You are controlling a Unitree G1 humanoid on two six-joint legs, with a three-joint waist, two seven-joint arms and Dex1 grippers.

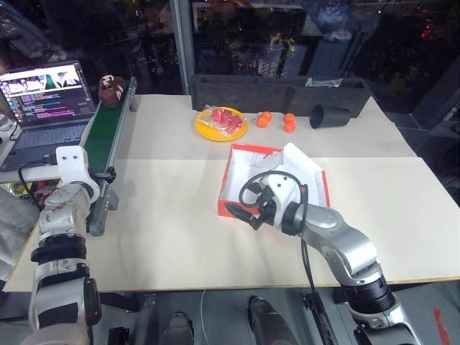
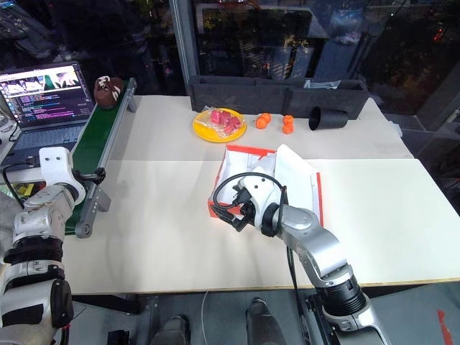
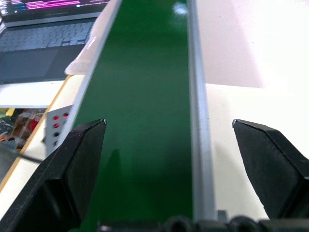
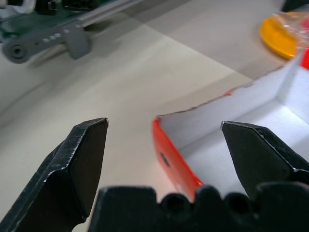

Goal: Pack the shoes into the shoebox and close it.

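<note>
**Shoe at far end of conveyor; box open with no shoe seen inside**

Left gripper (image 3: 169, 164): fingers spread wide, nothing between them. It sits at the near end of the green conveyor belt (image 1: 108, 136), at the left of the head view, aimed along the belt's length. In its wrist view the belt runs straight ahead between the two fingers.

One dark brown shoe (image 1: 111, 89) rests at the belt's far end, upper left of the head view, beside the laptop (image 1: 47, 97). It lies well apart from the left gripper, directly up the belt from it. The shoe's long axis cannot be read at this range. A second shoe cannot be made out.

Right gripper (image 1: 244, 213): fingers apart, empty, low at the near left corner of the shoebox (image 1: 233, 176), centre of frame. Its wrist view looks over that corner into the white interior.

Judgement: the left arm is much the nearer to the shoe; the right is placed for the box.

Containers: shoebox open, lid laid back to the right, visible interior bare. Yellow plate (image 1: 208, 131) holds red pieces. The long black tray (image 1: 280, 92) runs along the table's far edge, contents indistinct.
</note>
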